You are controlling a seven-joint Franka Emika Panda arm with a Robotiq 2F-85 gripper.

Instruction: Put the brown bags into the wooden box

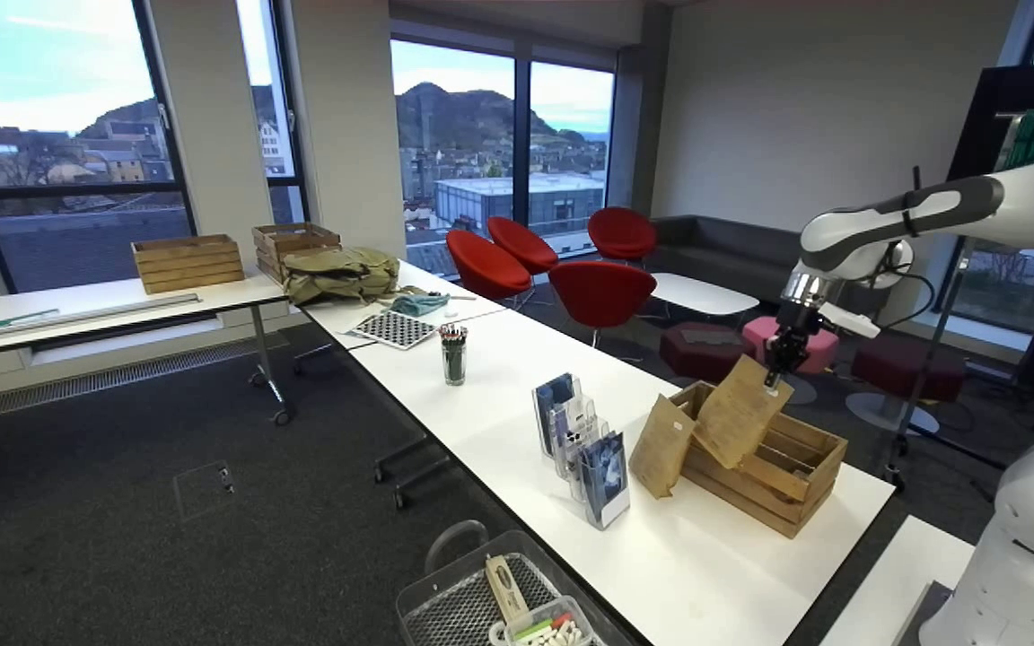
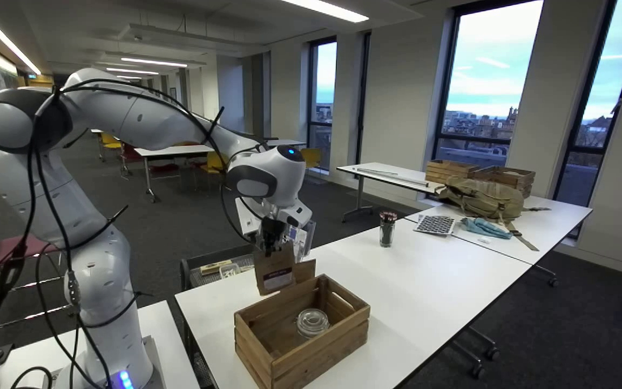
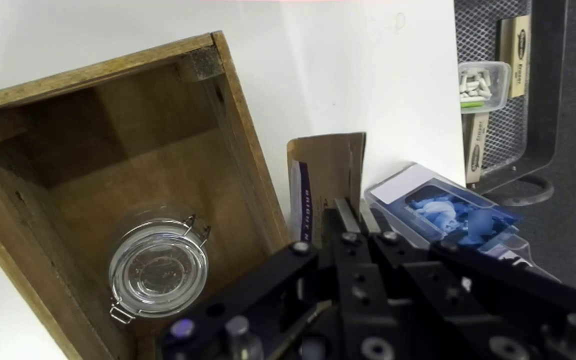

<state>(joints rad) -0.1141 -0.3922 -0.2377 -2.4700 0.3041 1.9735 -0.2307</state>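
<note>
**A kraft paper bag [image 1: 740,413] hangs in the gripper [image 1: 772,380] next to the wooden crate [image 2: 319,349]**

The gripper is grasping this bag by its top edge, with the paper pinched between the fingers [image 3: 347,216]. The bag is tilted, and the wrist view shows it just outside a long wall of the crate, its white and purple label on the side toward the crate. Whether it touches this wall, I cannot tell. The second kraft paper bag [image 1: 663,447] stands tilted on the white table [image 1: 705,574], between the crate and the clear leaflet holder [image 1: 578,447], so both bags are outside the crate. Inside the crate sits a clip-top glass jar [image 3: 158,272]. Farther along the tabletop there is a glass tumbler [image 1: 454,357] of pencils or pens, then a checkered board [image 1: 396,329], near an olive backpack [image 1: 346,272].
</note>
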